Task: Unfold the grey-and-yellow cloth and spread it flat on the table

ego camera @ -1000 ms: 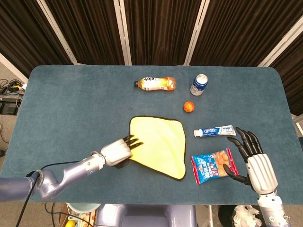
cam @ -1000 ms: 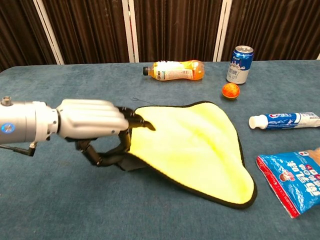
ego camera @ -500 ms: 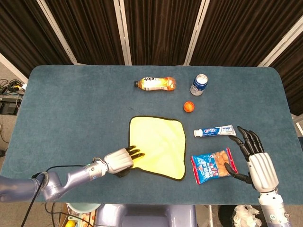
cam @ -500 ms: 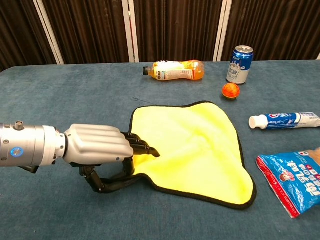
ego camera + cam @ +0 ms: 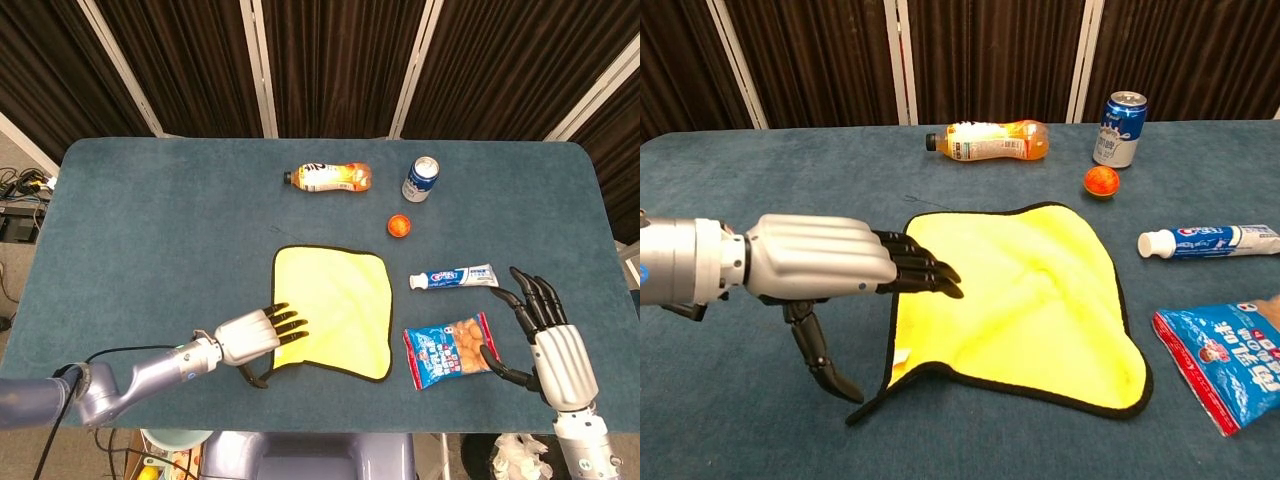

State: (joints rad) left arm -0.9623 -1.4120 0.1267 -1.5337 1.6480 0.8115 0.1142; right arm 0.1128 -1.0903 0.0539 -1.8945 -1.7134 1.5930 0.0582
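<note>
Head view: the cloth [image 5: 333, 311] lies yellow side up, nearly flat, near the middle of the table [image 5: 150, 220] toward its front edge, with the front-left corner slightly lifted. Left hand [image 5: 250, 337] hovers over that corner, fingers extended, holding nothing. Right hand [image 5: 550, 340] is spread and empty near the front-right corner, just beside the snack bag [image 5: 450, 351], with the toothpaste tube [image 5: 452, 277] behind.
</note>
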